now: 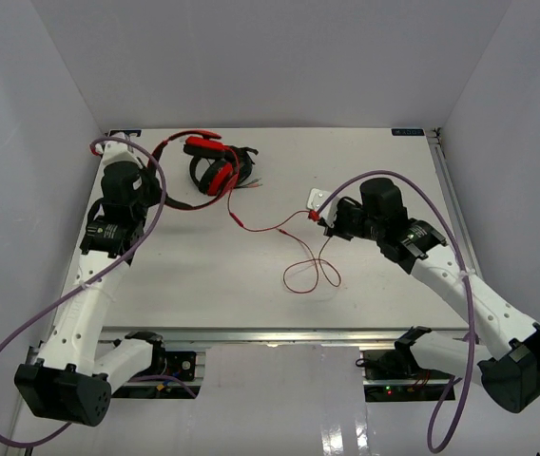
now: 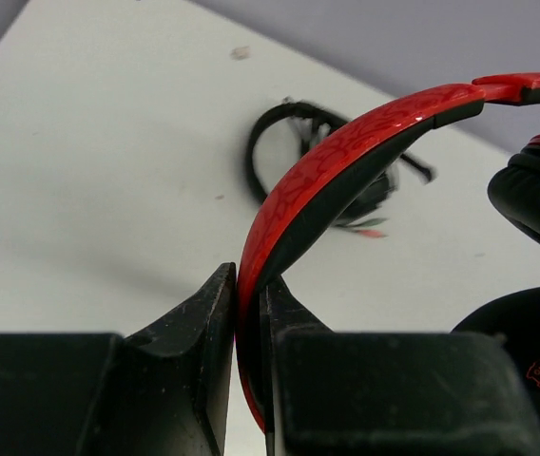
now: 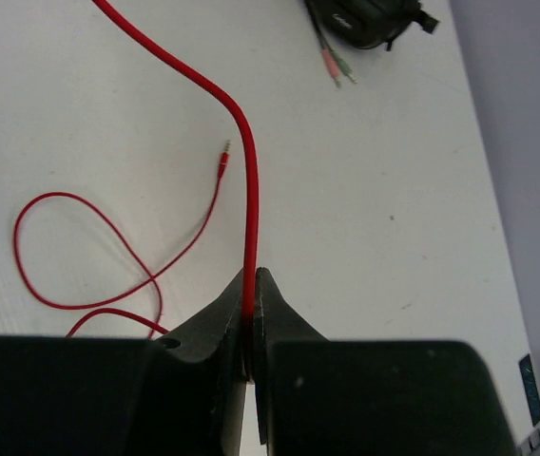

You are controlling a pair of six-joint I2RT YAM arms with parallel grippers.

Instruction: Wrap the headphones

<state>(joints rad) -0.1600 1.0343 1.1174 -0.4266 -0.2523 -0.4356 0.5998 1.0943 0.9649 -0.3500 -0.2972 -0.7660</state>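
The red headphones (image 1: 215, 171) hang over the back left of the table. My left gripper (image 1: 154, 180) is shut on their red headband (image 2: 346, 157), which stands pinched between the jaws in the left wrist view; a black-padded earcup (image 2: 536, 190) shows at the right. The thin red cable (image 1: 275, 226) runs from the earcups to my right gripper (image 1: 319, 215), which is shut on it. In the right wrist view the cable (image 3: 249, 228) rises straight from the closed jaws. The cable's slack lies in loose loops (image 1: 310, 275) on the table, and its plug end (image 3: 224, 152) lies free.
A black headset with pink and green plugs (image 3: 365, 21) lies just behind the red headphones; it also shows in the left wrist view (image 2: 294, 142). White walls enclose the table on three sides. A metal rail runs along the right edge (image 1: 453, 199).
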